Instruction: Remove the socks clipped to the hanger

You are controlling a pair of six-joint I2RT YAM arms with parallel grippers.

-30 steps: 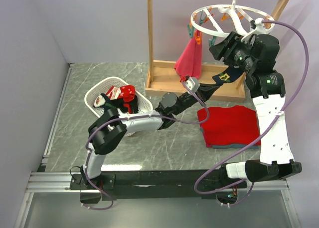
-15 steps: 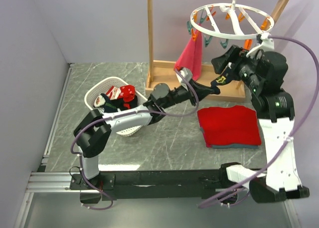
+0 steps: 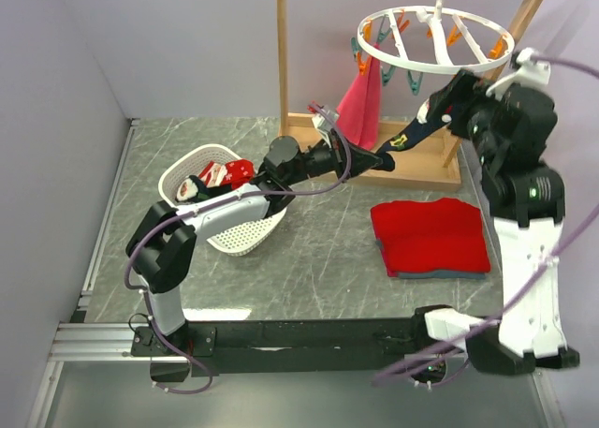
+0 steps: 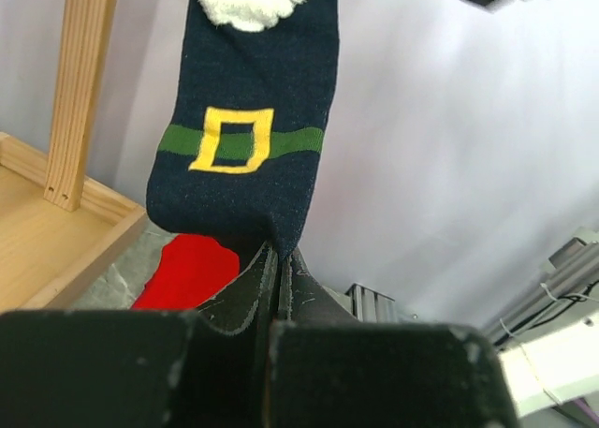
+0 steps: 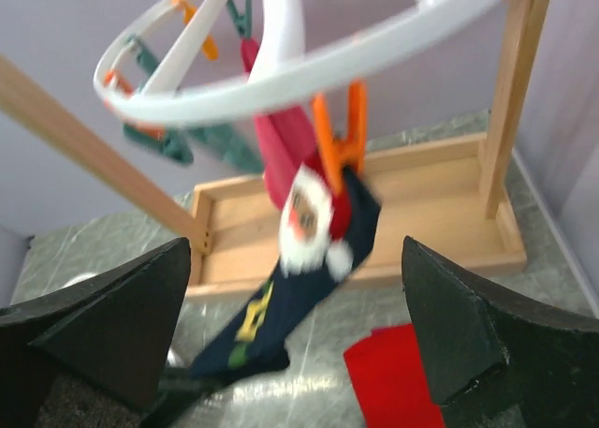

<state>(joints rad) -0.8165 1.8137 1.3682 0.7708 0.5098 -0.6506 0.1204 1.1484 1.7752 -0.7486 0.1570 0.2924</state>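
Note:
A navy Santa sock point(image 3: 412, 133) hangs from an orange clip point(image 5: 339, 136) on the white ring hanger point(image 3: 435, 39) and stretches down to the left. My left gripper point(image 3: 382, 161) is shut on its toe. The left wrist view shows the jaws point(image 4: 278, 259) pinching the sock point(image 4: 243, 138) below its yellow buckle. My right gripper point(image 3: 456, 93) is open and empty just below the ring, at the sock's top. In the right wrist view its fingers point(image 5: 103, 325) stand wide on either side of the sock point(image 5: 271, 316). More socks point(image 3: 220, 180) lie in the white basket point(image 3: 262, 229).
A pink towel point(image 3: 360, 105) hangs from the ring's left clips. The wooden rack frame point(image 3: 374, 142) stands behind the arms. A folded red cloth point(image 3: 430, 236) lies on the table at the right. Several empty orange and teal clips point(image 3: 409, 81) dangle from the ring.
My left arm has swung left and back, drawing the sock's toe leftward so it stretches out. My right gripper has moved to the right. The sock stays clipped.

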